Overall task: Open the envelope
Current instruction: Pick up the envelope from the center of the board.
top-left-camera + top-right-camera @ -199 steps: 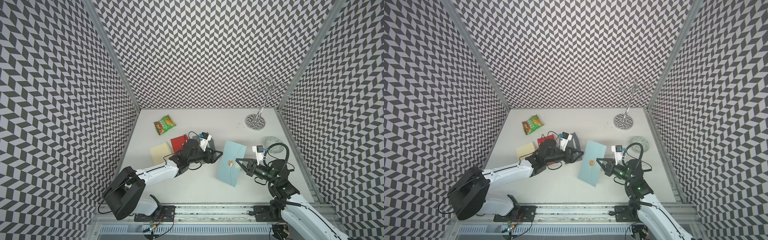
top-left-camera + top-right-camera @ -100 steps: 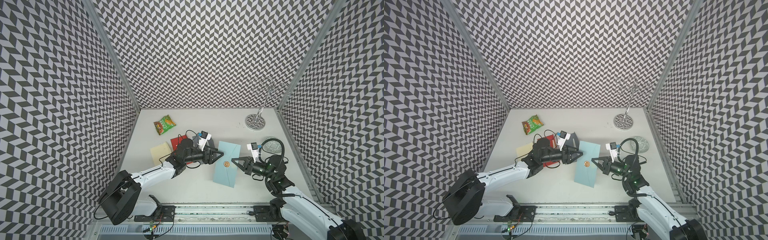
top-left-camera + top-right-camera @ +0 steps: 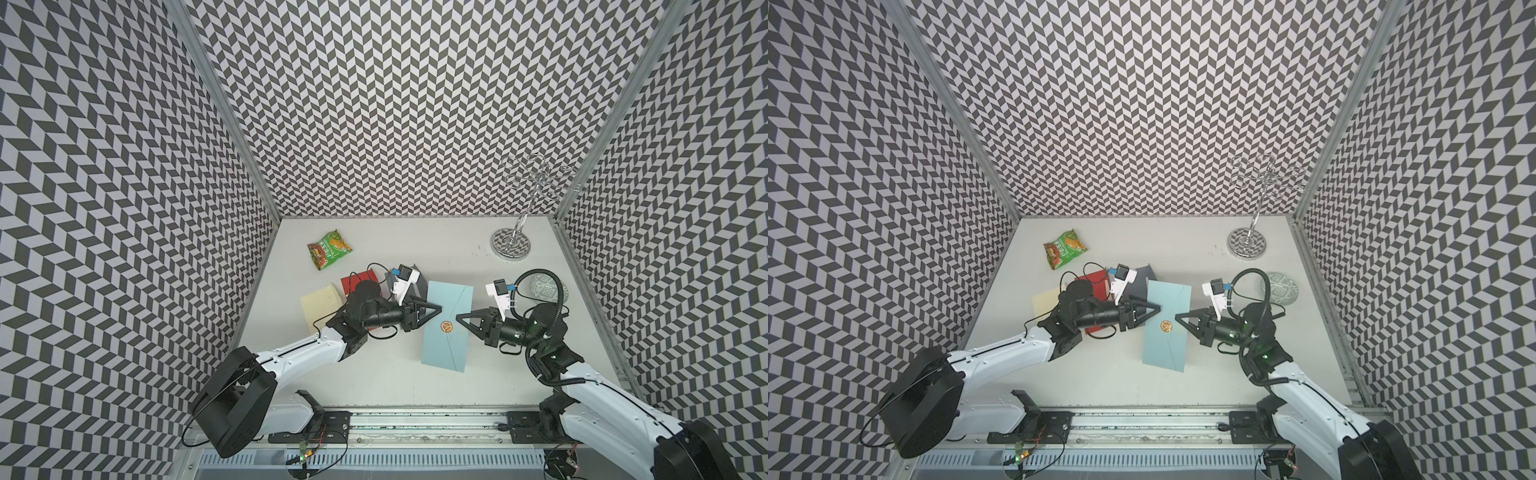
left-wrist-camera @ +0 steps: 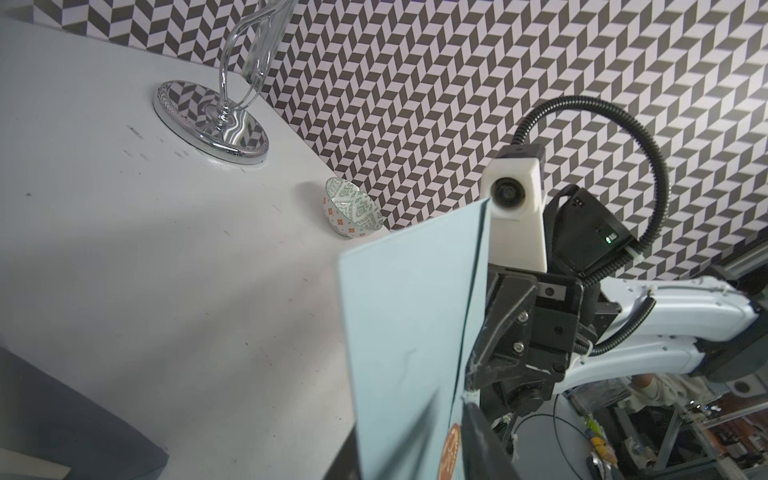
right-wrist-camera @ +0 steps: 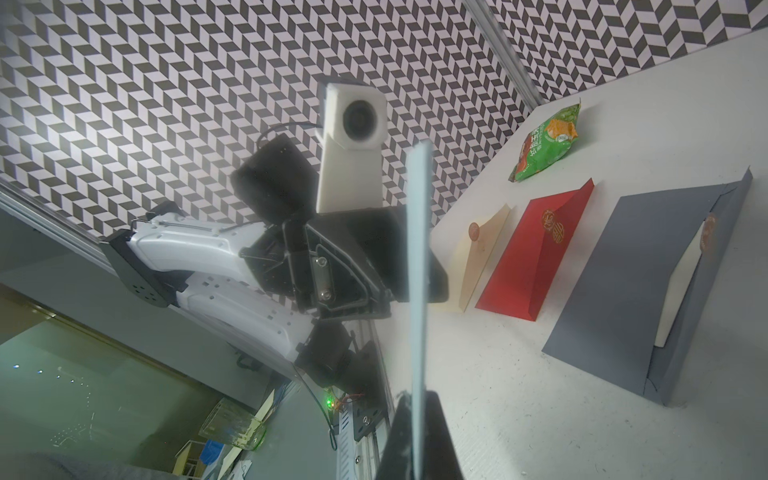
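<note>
A light blue envelope [image 3: 440,349] with a round orange seal [image 3: 446,326] is held up off the table; both top views show it. My right gripper [image 3: 459,318] is shut on its right edge, which the right wrist view shows edge-on [image 5: 417,270] between the pads. My left gripper [image 3: 437,309] reaches over the opposite edge, level with the seal. In the left wrist view the envelope [image 4: 407,311] passes between that gripper's [image 4: 411,449] two fingers. One finger is behind the paper and one is in front beside the seal [image 4: 451,453]. A gap still shows, so it is open.
On the table behind my left arm lie a grey envelope [image 5: 644,282], a red envelope [image 5: 536,253] and a cream envelope [image 5: 482,253]. A green snack bag [image 3: 329,248] lies farther back. A chrome stand [image 3: 510,244] and a patterned bowl [image 4: 352,211] sit at the back right.
My right arm has carried the envelope leftward and turned it straighter. My left gripper has moved onto its left edge, and its jaws have narrowed around it.
</note>
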Robot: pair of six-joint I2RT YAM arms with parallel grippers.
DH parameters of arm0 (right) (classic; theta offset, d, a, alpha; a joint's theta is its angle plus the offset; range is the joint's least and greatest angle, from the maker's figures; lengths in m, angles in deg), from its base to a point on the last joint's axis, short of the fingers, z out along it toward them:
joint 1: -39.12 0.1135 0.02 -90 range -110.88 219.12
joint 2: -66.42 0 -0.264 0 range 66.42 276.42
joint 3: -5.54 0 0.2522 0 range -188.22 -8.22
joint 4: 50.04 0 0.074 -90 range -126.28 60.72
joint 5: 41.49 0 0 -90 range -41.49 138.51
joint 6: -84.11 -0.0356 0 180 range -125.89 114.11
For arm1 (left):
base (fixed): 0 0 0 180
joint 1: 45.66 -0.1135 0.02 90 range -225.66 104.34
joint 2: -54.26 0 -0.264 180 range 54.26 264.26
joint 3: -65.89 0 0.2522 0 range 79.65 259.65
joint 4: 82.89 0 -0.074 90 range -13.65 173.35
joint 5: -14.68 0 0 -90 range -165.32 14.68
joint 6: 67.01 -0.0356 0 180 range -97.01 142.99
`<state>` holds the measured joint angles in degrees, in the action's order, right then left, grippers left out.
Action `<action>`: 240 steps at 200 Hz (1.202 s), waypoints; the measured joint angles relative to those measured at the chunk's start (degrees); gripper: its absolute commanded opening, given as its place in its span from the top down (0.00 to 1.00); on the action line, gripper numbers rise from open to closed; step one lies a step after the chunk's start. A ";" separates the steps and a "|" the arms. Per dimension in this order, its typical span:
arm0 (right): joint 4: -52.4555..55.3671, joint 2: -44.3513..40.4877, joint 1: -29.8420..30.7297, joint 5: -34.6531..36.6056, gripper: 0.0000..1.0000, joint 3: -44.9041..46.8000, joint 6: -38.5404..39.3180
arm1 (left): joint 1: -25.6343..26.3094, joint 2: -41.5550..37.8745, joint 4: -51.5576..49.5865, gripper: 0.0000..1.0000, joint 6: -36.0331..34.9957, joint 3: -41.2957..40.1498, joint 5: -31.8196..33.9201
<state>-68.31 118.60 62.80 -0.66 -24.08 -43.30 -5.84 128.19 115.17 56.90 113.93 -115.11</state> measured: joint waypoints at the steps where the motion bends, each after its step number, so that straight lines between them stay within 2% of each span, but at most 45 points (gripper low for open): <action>1: 0.02 0.07 0.00 0.02 0.99 -0.02 0.04 | 0.00 -0.07 0.04 0.79 0.26 -0.02 -0.07; 33: 2.08 2.45 0.15 1.44 0.95 -2.12 2.10 | -0.35 -1.31 -0.15 1.00 -0.70 -0.13 -0.35; 62: 3.56 3.04 0.20 2.56 0.91 -2.93 2.93 | -0.46 -1.36 -0.59 1.00 -1.36 -0.13 0.15; 105: 6.25 2.89 0.28 5.60 0.67 -2.95 3.65 | -0.46 -1.36 -1.33 1.00 -2.16 -0.13 0.61; 152: 11.17 -0.09 0.28 10.01 0.50 -3.67 3.93 | -0.46 -1.36 -2.99 1.00 -2.54 -0.13 2.25; 183: 16.06 -2.80 0.31 13.84 0.44 -6.38 4.17 | -0.44 -1.68 -4.55 1.00 -2.62 -0.13 4.59; 193: 17.73 -3.13 0.33 15.15 0.39 -7.67 4.48 | -0.44 -2.27 -5.18 1.00 -2.62 -0.13 5.73; 218: 23.80 -3.08 1.90 21.62 0.38 -11.74 5.35 | -0.02 -4.55 -6.56 1.00 -2.62 -0.13 9.18; 240: 28.89 -3.02 5.97 28.98 0.38 -15.12 6.40 | 0.94 -5.86 -6.75 1.00 -2.62 -0.13 12.20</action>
<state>-39.41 115.58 68.77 28.32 -39.21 -36.90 -4.90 122.34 108.41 54.28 113.80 -102.91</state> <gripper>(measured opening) 0.617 0.055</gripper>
